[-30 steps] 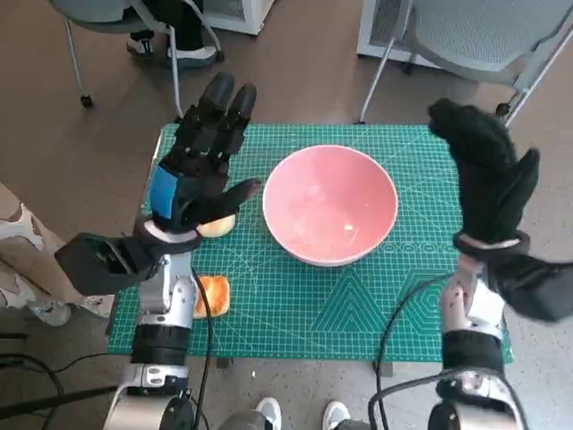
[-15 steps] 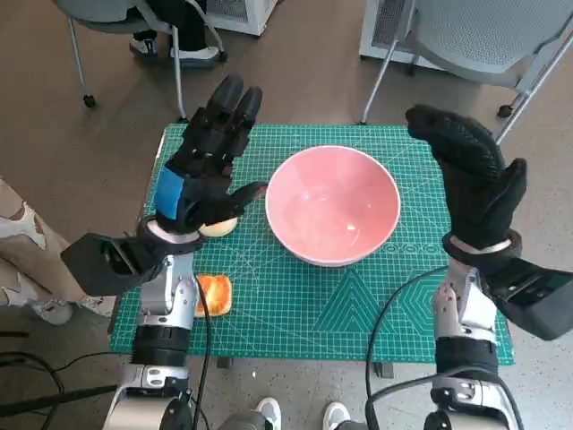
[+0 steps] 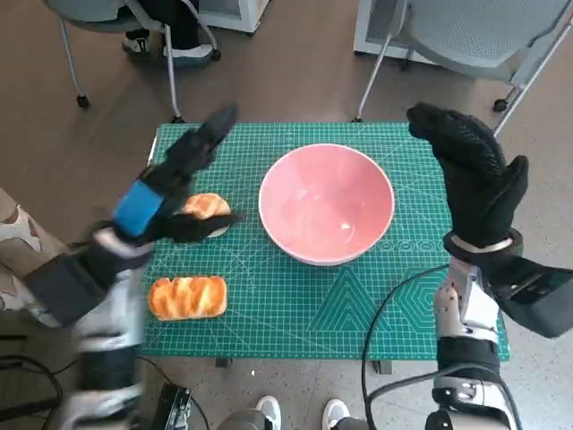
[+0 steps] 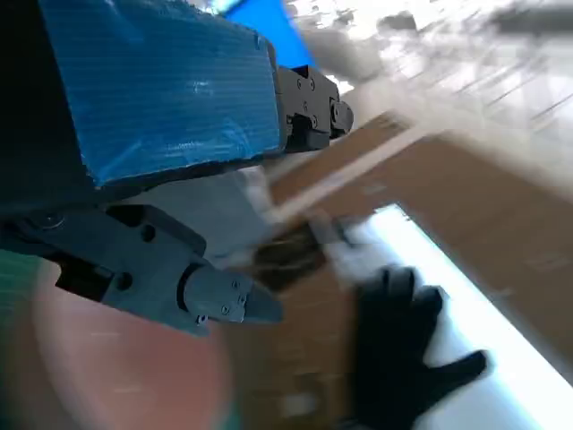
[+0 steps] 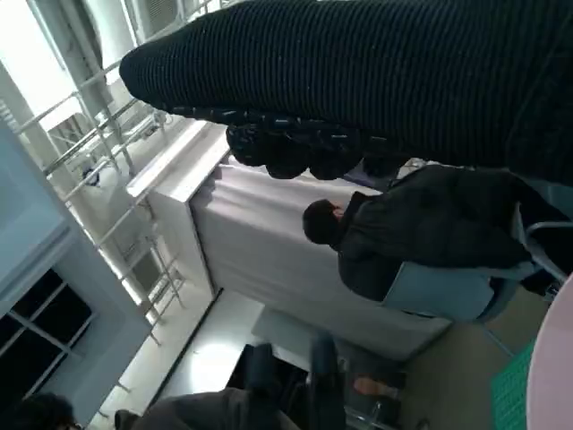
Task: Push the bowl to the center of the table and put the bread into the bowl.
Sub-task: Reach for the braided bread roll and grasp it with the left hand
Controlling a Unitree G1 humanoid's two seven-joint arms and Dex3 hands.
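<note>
Bread (image 3: pixel 206 206) beside left fingers (image 3: pixel 192 148).

Green cutting mat (image 3: pixel 358 305) on table; grey chair (image 3: pixel 466 36) behind.

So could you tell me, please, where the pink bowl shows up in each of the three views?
Head view: the bowl sits mid-mat, between the two hands.
Left wrist view: a blurred pink patch at the lower left, under the left hand's fingers.
Right wrist view: only a pale pink sliver of rim at the lower right edge.
Shared landmark: the right hand, also seen in the left wrist view.
</note>
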